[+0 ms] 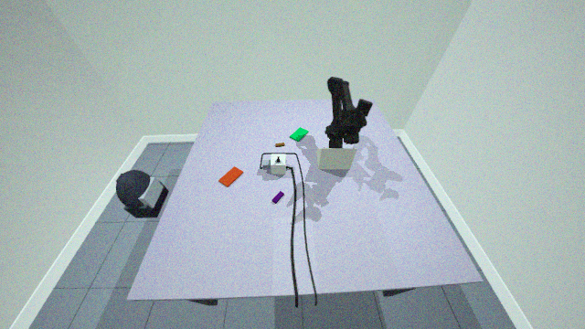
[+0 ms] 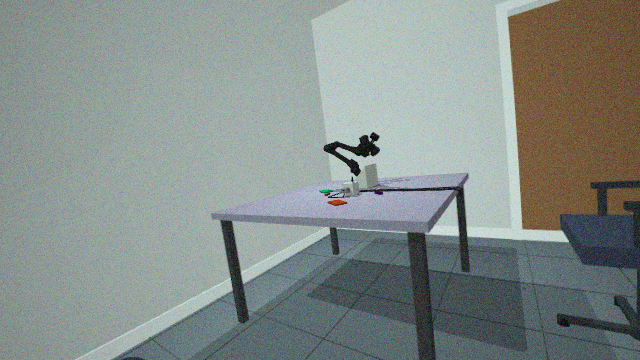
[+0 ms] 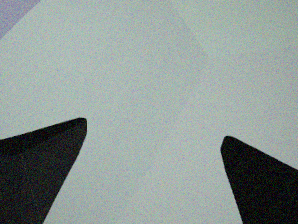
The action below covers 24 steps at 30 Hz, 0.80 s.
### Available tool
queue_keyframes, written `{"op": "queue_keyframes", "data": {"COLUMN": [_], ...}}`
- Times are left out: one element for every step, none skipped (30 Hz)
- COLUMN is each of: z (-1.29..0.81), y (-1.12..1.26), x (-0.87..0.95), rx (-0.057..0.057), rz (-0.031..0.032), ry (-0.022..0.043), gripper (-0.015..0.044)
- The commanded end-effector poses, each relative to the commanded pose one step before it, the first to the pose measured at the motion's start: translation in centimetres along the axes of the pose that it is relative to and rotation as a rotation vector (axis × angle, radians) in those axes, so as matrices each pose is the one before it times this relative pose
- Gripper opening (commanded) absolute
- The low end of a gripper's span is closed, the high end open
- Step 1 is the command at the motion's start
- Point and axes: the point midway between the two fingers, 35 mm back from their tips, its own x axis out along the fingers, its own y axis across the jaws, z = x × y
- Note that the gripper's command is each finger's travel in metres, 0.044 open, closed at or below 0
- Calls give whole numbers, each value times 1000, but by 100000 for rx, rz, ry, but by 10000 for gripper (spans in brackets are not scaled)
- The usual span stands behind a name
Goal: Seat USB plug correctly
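The tabletop [image 1: 375,238] is seen steeply from above in the top view and obliquely from afar in the exterior view [image 2: 320,207]; mostly a blank pale surface close up is faced by the wrist view.

The USB plug [image 1: 277,159] atop the power cube [image 1: 278,165] is too small to read its orientation. 2 cables [image 1: 302,238] drop past the table's [image 1: 192,256] near edge. In the wrist view, both fingers are cut off.
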Motion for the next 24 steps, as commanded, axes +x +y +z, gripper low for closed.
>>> {"op": "queue_keyframes", "data": {"z": [-14,-43,-75,-110,-114,60,77,54,13,-33,-76,-123,-172,-223,-274,-405,-460,-508,-528,-522,-591,-646,-610,-518], "y": [23,72,126,183,184,2,43,97,142,183,213,242,266,285,299,318,319,312,299,284,299,287,231,164], "x": [86,259,435,608,593,581,941,1087,1103,1115,1078,1082,1085,1084,1081,1295,1299,1280,1189,1042,1178,1181,1031,792], "rx": [88,268,461,667,676,1005,1715,2117,2296,2478,2626,2795,2964,3133,3299,4353,4546,4656,4473,4062,3870,4091,3746,3306], "rz": [407,1222,2045,2841,2754,2500,4118,4866,5057,5244,5188,5353,5513,5667,5815,5809,5918,6008,6045,6024,6625,6813,6090,5207], "ry": [-48,-144,-244,-345,-340,-1106,-1767,-1999,-1974,-1935,-1828,-1765,-1692,-1609,-1515,-1626,-1539,-1422,-1202,-893,-925,-857,-687,-393], "gripper": [426,440,440,440,440,440,440,440,440,440,440,440,440,440,440,440,440,440,440,440,440,440,440,440]}}
